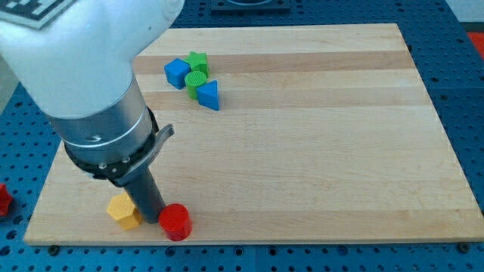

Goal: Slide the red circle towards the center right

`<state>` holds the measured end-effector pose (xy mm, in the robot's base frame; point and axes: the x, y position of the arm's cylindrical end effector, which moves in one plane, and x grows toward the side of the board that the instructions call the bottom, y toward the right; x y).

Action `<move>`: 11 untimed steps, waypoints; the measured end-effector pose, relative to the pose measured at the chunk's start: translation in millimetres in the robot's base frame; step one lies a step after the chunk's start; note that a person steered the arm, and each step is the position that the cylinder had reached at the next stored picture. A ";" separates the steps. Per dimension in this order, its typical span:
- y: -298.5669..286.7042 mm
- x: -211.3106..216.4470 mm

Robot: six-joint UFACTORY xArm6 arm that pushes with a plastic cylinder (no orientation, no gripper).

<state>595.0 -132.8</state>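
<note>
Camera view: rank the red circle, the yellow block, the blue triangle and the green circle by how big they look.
1. Red circle and yellow block: look about alike, and both sit nearest the view's bottom, so nearness may inflate them.
2. Blue triangle.
3. Green circle, partly hidden among its neighbours.

My tip sits between red and yellow.

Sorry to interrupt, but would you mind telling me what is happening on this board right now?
A robot arm with a dark rod is working at the board's bottom-left corner. My tip sits at the red circle's left side, between it and the yellow block. Nearer the view's top, a blue cube, green star, green cylinder and blue triangle sit clustered together.
</note>
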 end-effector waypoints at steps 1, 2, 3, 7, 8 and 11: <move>-12.8 2.7; -15.4 22.2; 5.7 23.7; 117.7 -19.4; 123.3 -49.3; 157.3 -19.5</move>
<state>575.5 24.5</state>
